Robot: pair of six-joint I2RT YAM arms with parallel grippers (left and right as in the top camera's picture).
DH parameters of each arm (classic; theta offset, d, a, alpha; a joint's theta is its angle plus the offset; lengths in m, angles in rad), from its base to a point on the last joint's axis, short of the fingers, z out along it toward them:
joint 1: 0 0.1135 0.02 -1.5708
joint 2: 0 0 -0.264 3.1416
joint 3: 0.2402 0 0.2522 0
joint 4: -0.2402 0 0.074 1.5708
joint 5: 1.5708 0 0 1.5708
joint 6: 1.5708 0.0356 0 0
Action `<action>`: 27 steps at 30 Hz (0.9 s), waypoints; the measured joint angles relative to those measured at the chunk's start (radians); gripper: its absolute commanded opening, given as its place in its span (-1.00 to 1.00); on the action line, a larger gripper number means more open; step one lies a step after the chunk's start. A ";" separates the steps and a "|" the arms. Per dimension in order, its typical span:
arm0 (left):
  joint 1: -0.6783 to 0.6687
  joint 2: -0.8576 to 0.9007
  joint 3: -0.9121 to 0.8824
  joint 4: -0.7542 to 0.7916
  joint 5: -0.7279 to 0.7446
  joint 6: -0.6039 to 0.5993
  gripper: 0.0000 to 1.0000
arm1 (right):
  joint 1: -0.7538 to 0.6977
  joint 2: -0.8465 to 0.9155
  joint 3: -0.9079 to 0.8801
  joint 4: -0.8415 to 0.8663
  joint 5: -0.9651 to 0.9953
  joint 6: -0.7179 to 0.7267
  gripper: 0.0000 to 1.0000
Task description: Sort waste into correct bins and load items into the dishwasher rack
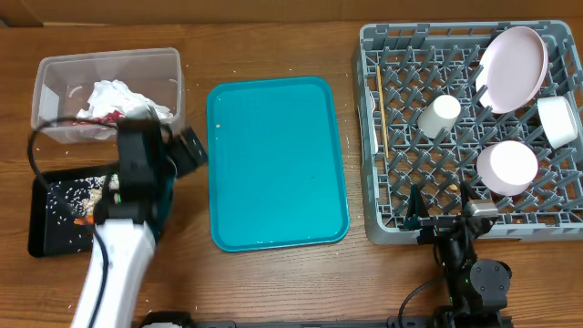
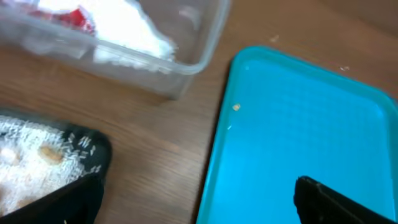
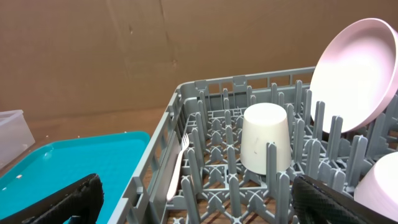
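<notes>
Wooden tabletop [image 1: 273, 36]: crumpled white paper napkins [image 1: 114, 96] in the clear rectangular plastic tub [image 1: 42, 73], round pink plate [image 1: 512, 66] in the large grey grid rack [image 1: 383, 230] — left gripper [image 1: 187, 153] and right gripper [image 1: 444, 211] gape empty.

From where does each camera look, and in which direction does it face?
Overhead: above the table, facing straight down; left gripper shows by the clear tub, right gripper at the rack.
Left wrist: low over the table, facing clear tub, black tray and teal tray; own fingers at bottom.
Right wrist: at the rack's near edge, facing across it to cup and plate; own fingers at bottom.
Shared: both wrist views show the teal tray.
</notes>
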 measured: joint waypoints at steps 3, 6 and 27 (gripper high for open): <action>-0.004 -0.156 -0.186 0.137 0.043 0.095 1.00 | 0.000 0.000 0.000 0.000 0.000 0.000 1.00; -0.004 -0.307 -0.348 0.220 0.093 0.191 1.00 | 0.000 0.000 0.000 -0.001 0.000 0.000 1.00; -0.002 -0.850 -0.779 0.379 0.144 0.348 0.99 | 0.000 0.000 0.000 -0.001 0.000 0.000 1.00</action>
